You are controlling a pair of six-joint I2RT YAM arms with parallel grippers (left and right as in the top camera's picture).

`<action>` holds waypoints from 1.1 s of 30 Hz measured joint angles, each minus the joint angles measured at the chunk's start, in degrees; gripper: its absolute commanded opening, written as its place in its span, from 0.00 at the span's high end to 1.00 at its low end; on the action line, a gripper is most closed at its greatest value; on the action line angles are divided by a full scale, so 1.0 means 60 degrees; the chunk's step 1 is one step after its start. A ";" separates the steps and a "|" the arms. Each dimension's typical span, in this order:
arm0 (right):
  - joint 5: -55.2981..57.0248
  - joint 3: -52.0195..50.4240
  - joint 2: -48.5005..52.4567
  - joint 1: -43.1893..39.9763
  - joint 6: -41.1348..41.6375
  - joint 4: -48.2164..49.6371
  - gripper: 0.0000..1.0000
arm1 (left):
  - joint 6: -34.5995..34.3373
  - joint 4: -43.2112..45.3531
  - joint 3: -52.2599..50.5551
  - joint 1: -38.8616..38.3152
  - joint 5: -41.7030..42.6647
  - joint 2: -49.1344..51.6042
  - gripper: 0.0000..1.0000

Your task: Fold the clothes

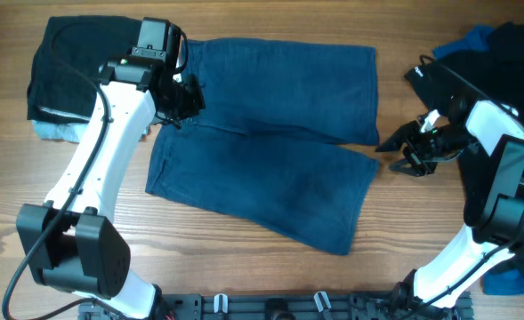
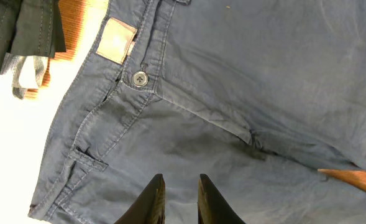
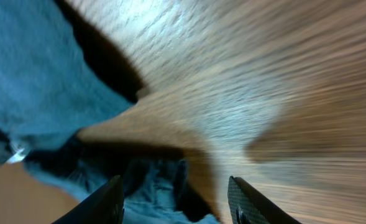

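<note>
Overhead, shorts: the navy shorts lie spread flat in the middle of the table, waistband to the left, both legs running right.
Overhead, left gripper: the left gripper sits over the waistband, by the fly.
Overhead, right gripper: the right gripper hangs just off the leg hems, above bare wood.
Overhead, other clothes: a black pile rests on a light blue piece at far left. A black-and-blue heap lies at far right, and a royal blue garment at the near right edge.
Left wrist, jaws: only a narrow gap, cloth showing through it and nothing pinched. They point at the front panel below the button and the tan patch.
Right wrist, jaws: the view is smeared, but they appear well apart and empty, with a hem edge just beyond them.
Step in hand: judged to be taking hold to pull the shorts straight.
Doing it well: pinch both layers at the waistband and at the matching hem, lift little, pull the cloth out straight, and keep the edges lined up.
Containers: none in view; every garment lies directly on the table.
</note>
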 measured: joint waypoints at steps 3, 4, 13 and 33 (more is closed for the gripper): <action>-0.0871 -0.0783 -0.0015 0.0022 0.0193 0.1027 0.50 | 0.0000 -0.0062 0.0000 0.0000 -0.0004 0.0000 0.81; -0.1155 -0.0973 -0.0058 0.0011 0.0284 0.1359 0.53 | 0.0000 -0.0076 0.0000 0.0000 -0.0004 0.0000 0.81; -0.1100 -0.1690 -0.0153 0.0058 0.0535 0.2747 0.96 | 0.0000 -0.0080 0.0000 0.0000 -0.0004 0.0004 0.81; 0.1636 0.2484 -0.0168 0.0095 -0.1162 0.1067 0.50 | 0.0364 -0.0637 -0.0109 0.0397 0.0004 0.0036 0.38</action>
